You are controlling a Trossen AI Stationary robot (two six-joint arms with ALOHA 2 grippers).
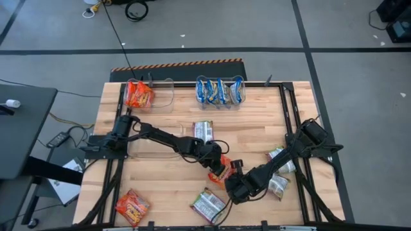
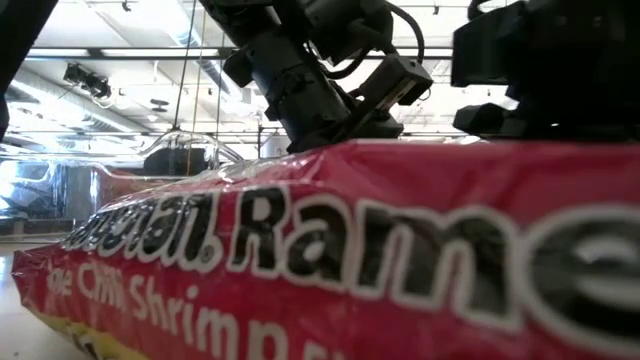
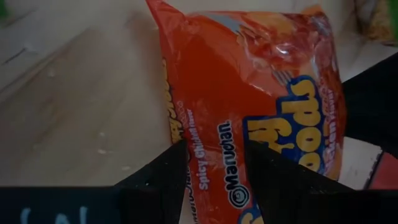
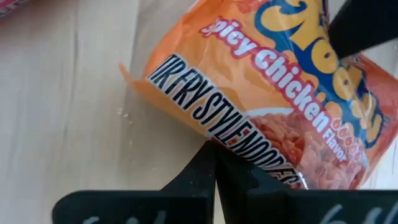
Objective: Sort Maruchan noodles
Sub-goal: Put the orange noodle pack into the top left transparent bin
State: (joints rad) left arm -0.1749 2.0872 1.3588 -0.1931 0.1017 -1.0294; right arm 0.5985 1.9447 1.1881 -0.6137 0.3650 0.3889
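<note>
An orange Maruchan spicy chicken packet [image 1: 223, 170] sits near the table's middle, between both grippers. My left gripper [image 1: 217, 168] reaches it from the left and shows part open about it in the left wrist view [image 3: 214, 180]. My right gripper [image 1: 234, 184] comes from the right and near side and is shut on the packet's edge [image 4: 216, 177]. Green-and-white packets lie flat on the wood [image 1: 203, 130], [image 1: 209, 204], [image 1: 279, 157]. Another orange-red packet [image 1: 131, 206] lies by the near left corner. My left gripper has the orange packet between its two parted fingers [image 3: 165, 177] at the end printed with the Maruchan mark [image 3: 217, 149]. The packet stretches away from the fingers, tilted over the wood. My right gripper pinches the long edge printed "stir fry style noodles" [image 4: 245, 149] between its shut fingers [image 4: 193, 177]. That edge runs across the fingers, and the packet slants up from them, with a shadow on the wood beneath its corner.
Two clear bins stand at the far edge, one with orange packets [image 1: 140, 95], one with blue packets [image 1: 220, 91]. A clear bin [image 1: 154, 146] lies under my left arm. A red chili shrimp packet [image 2: 330, 260] fills the low view.
</note>
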